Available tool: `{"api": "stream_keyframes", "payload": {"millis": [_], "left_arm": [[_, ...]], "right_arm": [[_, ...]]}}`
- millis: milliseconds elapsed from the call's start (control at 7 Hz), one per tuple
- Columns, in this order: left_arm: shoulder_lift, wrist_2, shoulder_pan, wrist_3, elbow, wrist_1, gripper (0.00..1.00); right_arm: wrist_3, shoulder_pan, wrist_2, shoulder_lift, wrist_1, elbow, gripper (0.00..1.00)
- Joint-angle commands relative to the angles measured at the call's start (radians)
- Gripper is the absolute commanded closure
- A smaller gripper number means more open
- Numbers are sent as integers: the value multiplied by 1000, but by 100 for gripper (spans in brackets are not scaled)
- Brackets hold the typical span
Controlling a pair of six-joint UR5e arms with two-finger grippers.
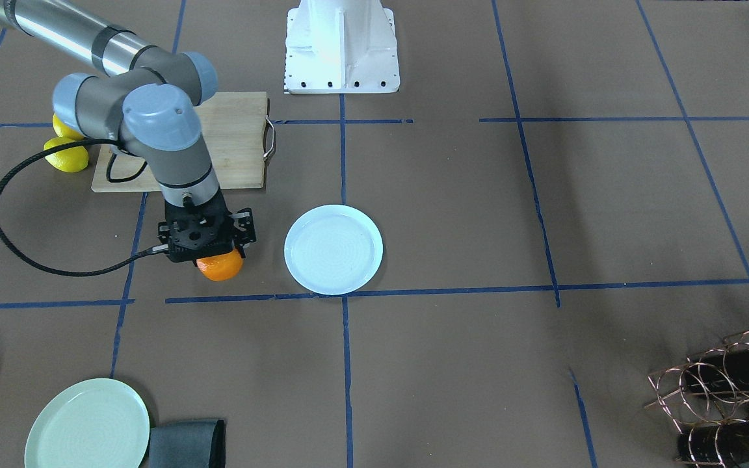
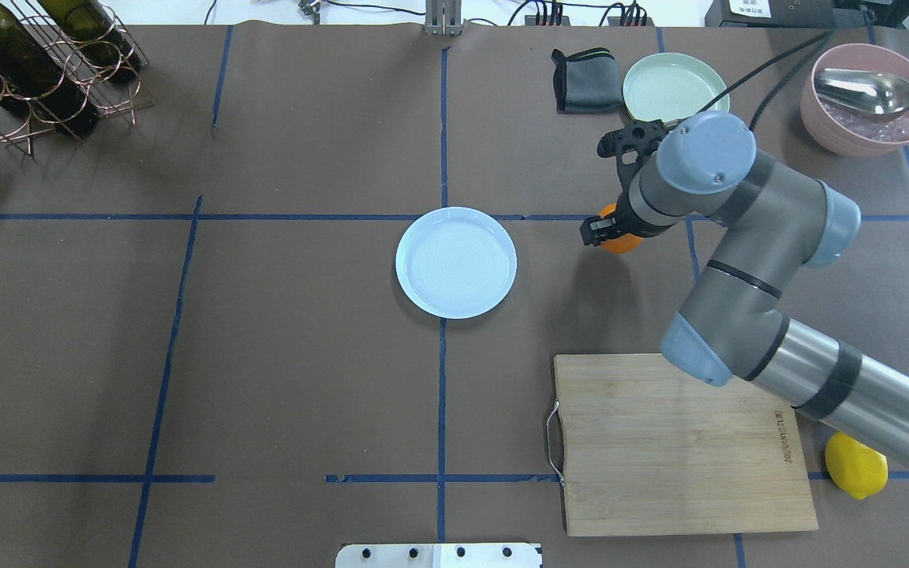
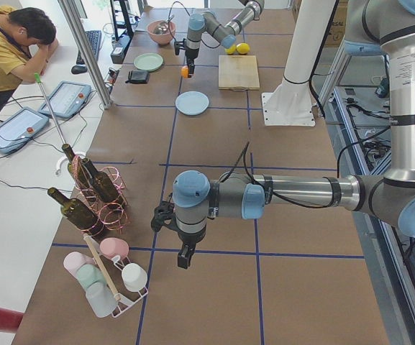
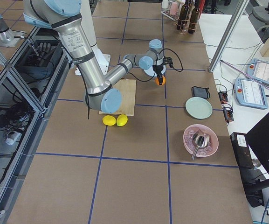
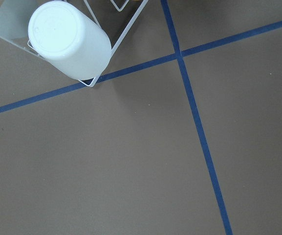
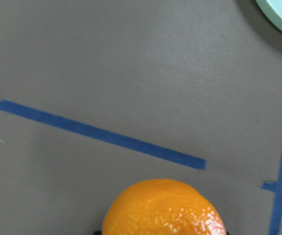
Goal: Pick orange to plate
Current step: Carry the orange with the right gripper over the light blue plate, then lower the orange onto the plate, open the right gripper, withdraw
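Orange [image 1: 222, 269] sits gripped beneath the right pincer [image 1: 217, 257], near the plate [image 1: 333, 249].

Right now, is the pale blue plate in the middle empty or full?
Empty. The plate is bare from rim to rim, and the orange is apart from it, off to one side.

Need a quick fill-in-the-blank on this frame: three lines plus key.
The orange is held in the ____ arm's gripper.
The plate has ____ on it.
Beside the board lie ____ lemons.
Missing words: right; nothing; two.
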Motion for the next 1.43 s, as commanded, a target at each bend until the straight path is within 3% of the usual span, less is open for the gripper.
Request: {"api": "stream_keyframes", "payload": {"millis": [0,143,571,714,857,1286], "left_arm": [[-2,-1,0,0,-1,0,0],[-2,-1,0,0,-4,0,0],[-2,-1,0,0,-1,0,0],[-2,1,0,0,-1,0,0],[-2,1,0,2,-4,0,0],[-2,1,0,2,-10,3,0]], "right_arm": [[160,-92,-100,212,-51,-156,95],[209,-126,-133,289,-51,-251,95],[287,-177,-213,311,-53,-312,89],[309,-177,-213,311,-47,-314,73],[340,-186,-214,317,-48,-314,1],[296,-139,-197,319,-56,-286,0]]}}
